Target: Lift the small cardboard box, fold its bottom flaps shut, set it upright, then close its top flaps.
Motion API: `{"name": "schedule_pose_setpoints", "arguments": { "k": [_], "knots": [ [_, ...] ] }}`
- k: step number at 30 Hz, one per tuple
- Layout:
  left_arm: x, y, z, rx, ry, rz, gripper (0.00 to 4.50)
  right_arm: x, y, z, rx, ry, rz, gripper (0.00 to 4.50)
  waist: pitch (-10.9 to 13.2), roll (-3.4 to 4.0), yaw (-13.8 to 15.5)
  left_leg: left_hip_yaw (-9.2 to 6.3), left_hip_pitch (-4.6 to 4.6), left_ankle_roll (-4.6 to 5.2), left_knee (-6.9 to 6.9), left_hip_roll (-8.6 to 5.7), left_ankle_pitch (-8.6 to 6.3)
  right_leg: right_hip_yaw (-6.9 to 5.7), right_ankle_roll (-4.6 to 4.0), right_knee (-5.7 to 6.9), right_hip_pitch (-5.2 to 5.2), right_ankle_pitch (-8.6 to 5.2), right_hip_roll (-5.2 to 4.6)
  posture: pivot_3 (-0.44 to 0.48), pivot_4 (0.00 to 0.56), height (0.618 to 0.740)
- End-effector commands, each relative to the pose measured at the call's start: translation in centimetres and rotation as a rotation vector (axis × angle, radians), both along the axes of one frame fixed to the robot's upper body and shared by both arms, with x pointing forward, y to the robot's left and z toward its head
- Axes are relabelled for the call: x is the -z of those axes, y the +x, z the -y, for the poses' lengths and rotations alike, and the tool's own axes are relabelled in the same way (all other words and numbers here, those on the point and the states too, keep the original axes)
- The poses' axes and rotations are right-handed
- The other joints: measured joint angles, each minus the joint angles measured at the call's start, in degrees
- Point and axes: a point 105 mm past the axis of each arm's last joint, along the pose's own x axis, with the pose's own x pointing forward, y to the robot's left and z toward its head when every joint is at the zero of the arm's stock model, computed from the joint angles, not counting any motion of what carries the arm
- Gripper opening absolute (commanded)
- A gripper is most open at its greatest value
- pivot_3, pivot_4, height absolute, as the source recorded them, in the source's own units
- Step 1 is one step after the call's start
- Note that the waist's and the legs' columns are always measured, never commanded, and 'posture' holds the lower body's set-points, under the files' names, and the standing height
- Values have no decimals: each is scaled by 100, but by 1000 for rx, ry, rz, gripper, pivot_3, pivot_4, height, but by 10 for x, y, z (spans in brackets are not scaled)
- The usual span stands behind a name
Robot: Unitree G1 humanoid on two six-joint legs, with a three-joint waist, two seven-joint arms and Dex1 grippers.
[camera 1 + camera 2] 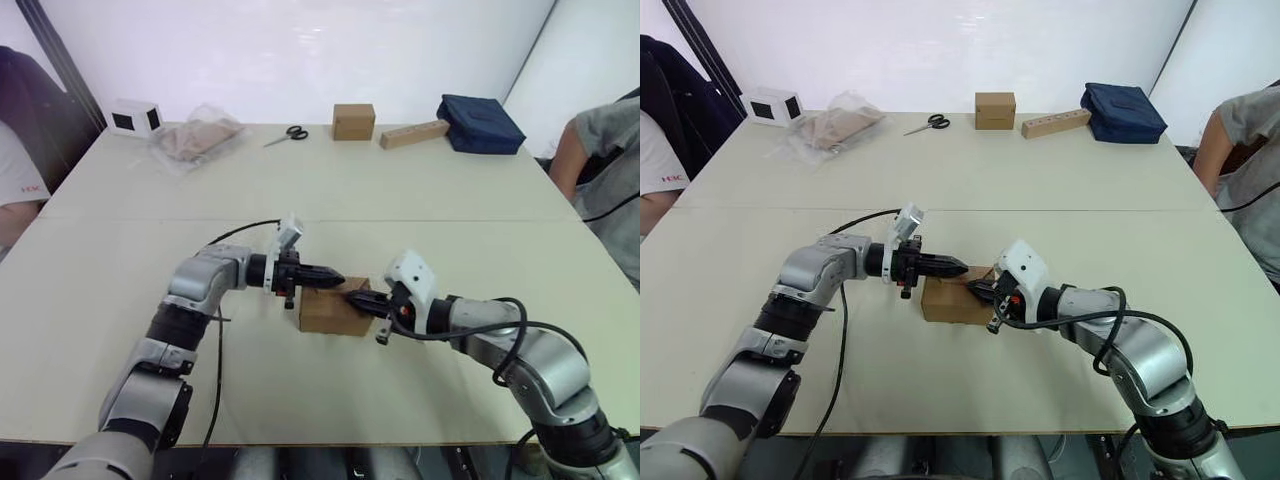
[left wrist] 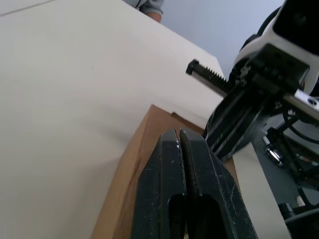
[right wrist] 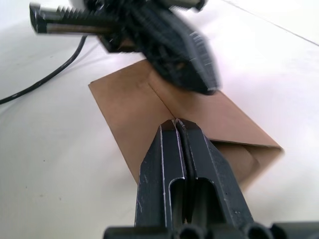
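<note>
The small cardboard box (image 1: 322, 316) sits on the table (image 1: 120, 290) near the front middle, its brown top flaps folded over, one still a little raised, with a seam between them (image 3: 124, 104). My left gripper (image 1: 337, 278) reaches in from the left, shut and empty, its tips just above the box's top. From the right, my right gripper (image 1: 356, 296) is also shut and empty, with its tips over the middle of the box's top. The two sets of tips almost meet over the box. In the left wrist view, the box (image 2: 130, 164) lies under the shut fingers (image 2: 164, 164).
At the back of the table are a cube-shaped brown box (image 1: 353, 121), a long tan block (image 1: 413, 134), a dark blue bag (image 1: 480, 123), scissors (image 1: 287, 134), a plastic bag (image 1: 195, 140) and a small white box (image 1: 135, 117). A person sits at each side edge.
</note>
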Motion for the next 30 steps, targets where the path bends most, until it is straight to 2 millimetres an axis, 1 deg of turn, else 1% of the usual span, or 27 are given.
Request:
{"name": "schedule_pose_setpoints", "arguments": {
  "k": [1,4,7,10,13,15,17,19,23,26,28,30],
  "knots": [
    [1,-5,0,12,15,26,56,-23,-6,3,5,41,70,0,0,0,-4,0,0,0,0,0,0,0,0,0,0,0,0,0,150,740],
    [0,-9,-4,7,11,30,56,-33,-4,6,26,67,91,0,0,0,-15,0,2,0,0,3,0,0,0,1,0,0,1,0,150,740],
    [-11,-8,-5,-7,-15,41,56,-36,-1,6,30,62,100,0,0,0,-6,-1,2,0,0,4,0,0,-1,1,0,0,2,0,150,740],
    [-28,-10,-8,-13,-42,70,56,-41,0,4,17,66,109,0,0,0,-6,-1,1,0,0,4,0,0,-1,1,0,0,2,0,150,740],
    [-32,-12,-12,-25,-38,94,56,-41,3,1,4,55,111,0,0,0,-14,0,0,0,-1,4,0,1,0,1,-2,0,1,0,150,740],
    [-29,-12,-15,-40,-24,88,56,-36,5,0,1,38,103,0,0,0,-10,-1,1,0,-2,4,0,-1,-1,1,-2,0,1,0,150,740],
    [-16,-11,-19,-68,26,91,56,-25,5,-4,-12,23,78,0,0,0,-10,0,1,0,-3,4,0,-1,0,1,-2,0,2,0,150,740],
    [-10,-11,-21,-80,53,94,56,-20,4,-6,-19,19,64,0,0,0,-9,1,0,0,-3,4,0,-1,-1,0,-2,-1,1,0,150,740],
    [8,-9,-20,-106,114,110,56,7,4,-7,-30,-47,28,0,0,0,9,2,0,0,-2,1,0,-1,-2,-1,0,-1,-1,0,150,740],
    [22,-8,-18,-108,161,129,56,16,1,-7,-30,-53,7,0,-2,-1,3,3,8,0,0,0,0,0,-3,-1,9,-2,-3,0,150,740],
    [24,-9,-17,-104,168,141,56,16,0,-6,-31,-55,12,0,-3,-1,3,2,24,0,0,1,0,0,-3,-2,25,-2,-2,0,150,740],
    [12,-9,-18,-108,129,145,56,10,1,-4,-22,-52,33,0,-2,-1,3,1,35,0,0,1,0,0,-4,-1,34,-2,-2,0,150,740]
  ]
}}
